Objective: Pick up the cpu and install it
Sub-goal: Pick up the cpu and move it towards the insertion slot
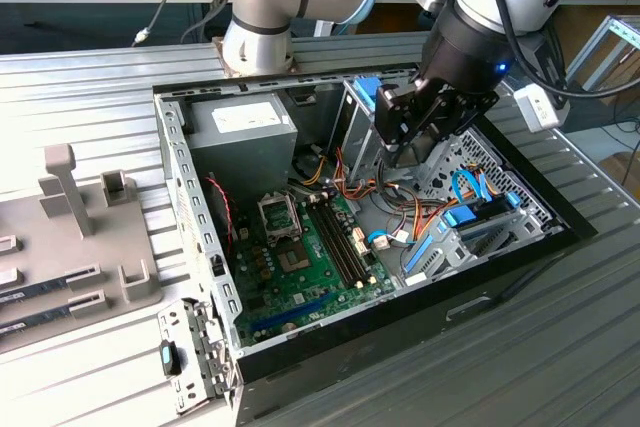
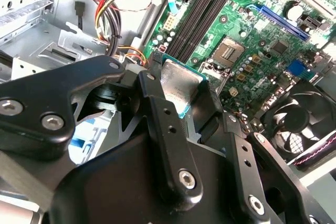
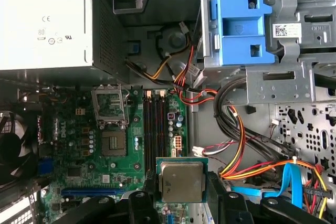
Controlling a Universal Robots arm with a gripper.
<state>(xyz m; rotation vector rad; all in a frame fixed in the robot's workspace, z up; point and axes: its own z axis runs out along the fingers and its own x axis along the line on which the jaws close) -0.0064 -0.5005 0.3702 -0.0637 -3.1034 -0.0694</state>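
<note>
Silver-grey, green-edged, the small flat square cpu (image 3: 181, 181) sits clamped in the black gripper (image 1: 400, 154) over the open dark metal computer case (image 1: 181, 179), apart from the green motherboard's square socket (image 3: 113, 142). We would keep it level (corners matched, no force).

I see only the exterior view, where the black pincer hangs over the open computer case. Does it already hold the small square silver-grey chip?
Observer: Yes. In both wrist views the black pincer is shut on the small square silver-grey cpu chip, gripping two opposite edges.
Operator: Which face looks at the wrist camera?
Observer: Its dull metal top; a thin green board edge shows around it.
Operator: Is it at the socket?
Observer: No. In the first wrist view the silver metal socket frame lies apart from it, beyond the long black memory slots.
</note>
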